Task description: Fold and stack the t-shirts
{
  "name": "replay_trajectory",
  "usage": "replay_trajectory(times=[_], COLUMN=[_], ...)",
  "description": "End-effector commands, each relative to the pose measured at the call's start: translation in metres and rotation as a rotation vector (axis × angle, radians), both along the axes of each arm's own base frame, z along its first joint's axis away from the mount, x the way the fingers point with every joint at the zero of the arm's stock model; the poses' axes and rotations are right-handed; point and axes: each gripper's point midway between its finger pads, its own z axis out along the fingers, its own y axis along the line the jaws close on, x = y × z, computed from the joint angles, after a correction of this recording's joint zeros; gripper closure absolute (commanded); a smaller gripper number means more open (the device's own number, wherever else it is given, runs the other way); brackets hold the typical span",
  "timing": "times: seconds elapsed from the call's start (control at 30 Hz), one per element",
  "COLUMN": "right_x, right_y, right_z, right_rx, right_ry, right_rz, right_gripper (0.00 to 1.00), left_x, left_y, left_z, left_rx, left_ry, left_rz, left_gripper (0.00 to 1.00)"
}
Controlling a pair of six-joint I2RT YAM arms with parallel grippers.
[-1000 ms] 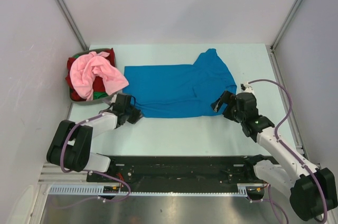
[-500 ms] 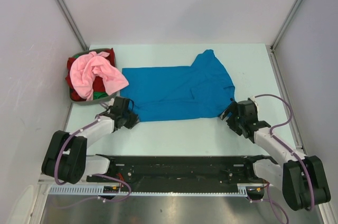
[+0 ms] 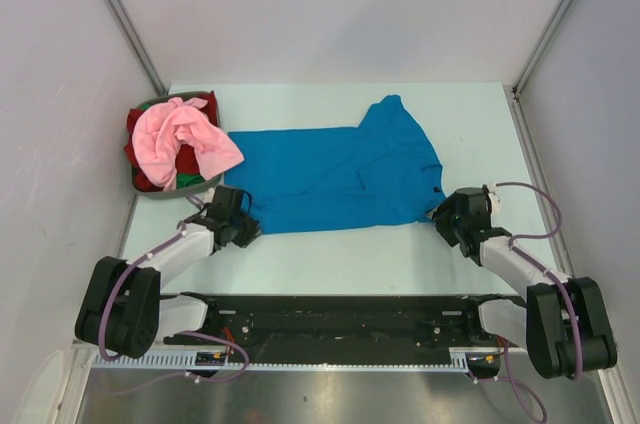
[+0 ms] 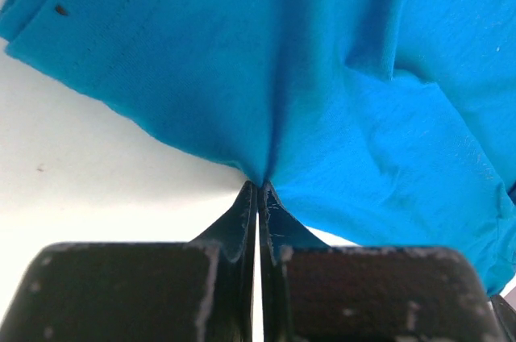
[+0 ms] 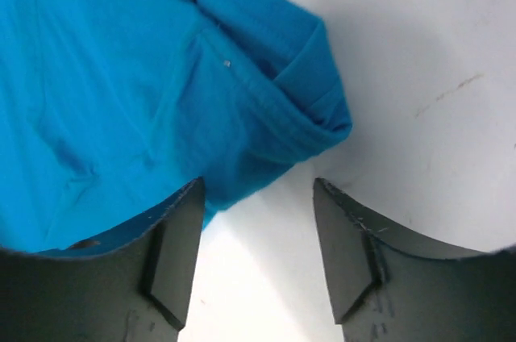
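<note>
At far left the pink t-shirt [image 3: 182, 134] and red t-shirt [image 3: 136, 130] sit heaped in the basket [image 3: 152, 191]. Our left gripper [image 4: 258, 189] is clamped on the near hem of the blue t-shirt [image 3: 335, 179], which lies spread mid-table. Our right gripper [image 5: 258, 185] stands apart at the shirt's corner; we should catch both layers, then lift evenly. The pale table [image 3: 400, 254] looks smooth, and the walls [image 3: 330, 4] are close

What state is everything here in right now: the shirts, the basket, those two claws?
blue t-shirt, spread out on the table, wrinkled
pink t-shirt, crumpled on top in the basket
red t-shirt, bunched under the pink one
basket, upright, filled with shirts
left gripper, shut on the blue t-shirt's near edge
right gripper, open, low at the blue t-shirt's corner
</note>
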Motion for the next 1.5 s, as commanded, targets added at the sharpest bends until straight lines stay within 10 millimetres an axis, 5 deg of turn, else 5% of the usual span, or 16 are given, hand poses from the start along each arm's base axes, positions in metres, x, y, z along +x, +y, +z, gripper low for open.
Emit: replay_trajectory(times=[0.0,0.17,0.27,0.3,0.47,0.7,0.97,1.2,1.47], right_x=[-0.008,-0.005,0.004,0.005,-0.005,-0.027,-0.077,-0.106,-0.114], right_y=[-0.02,-0.028,-0.033,-0.035,-0.047,-0.064,-0.081,-0.072,-0.064], right_z=[-0.028,-0.04,-0.039,-0.04,-0.041,-0.015,-0.014,-0.012,0.002], right_rx=[-0.043,-0.056,-0.056,-0.061,-0.08,-0.135,-0.189,-0.136,-0.137], right_ry=[0.084,0.111,0.095,0.1,0.141,0.138,0.253,0.254,0.181], right_rz=[-0.083,-0.109,-0.119,-0.122,-0.138,-0.204,-0.306,-0.317,-0.322], right_gripper=[0.47,0.67,0.86,1.0,1.0,1.0,1.0,1.0,0.95], left_x=[-0.007,-0.009,-0.014,-0.014,-0.022,-0.04,-0.062,-0.084,-0.107], left_y=[0.007,0.007,0.007,0.007,0.012,0.02,0.022,0.023,0.024], left_z=[-0.002,-0.003,-0.004,-0.003,0.001,0.003,-0.002,-0.006,-0.005], left_rx=[0.042,0.041,0.041,0.038,0.05,0.056,0.021,-0.001,-0.03], left_ry=[0.007,0.006,0.009,0.004,-0.014,-0.018,-0.015,-0.006,-0.022], left_rz=[-0.008,-0.018,-0.025,-0.026,-0.027,-0.014,0.005,0.021,0.027], left_gripper=[1.0,1.0,1.0,1.0,1.0,1.0,1.0,1.0,1.0])
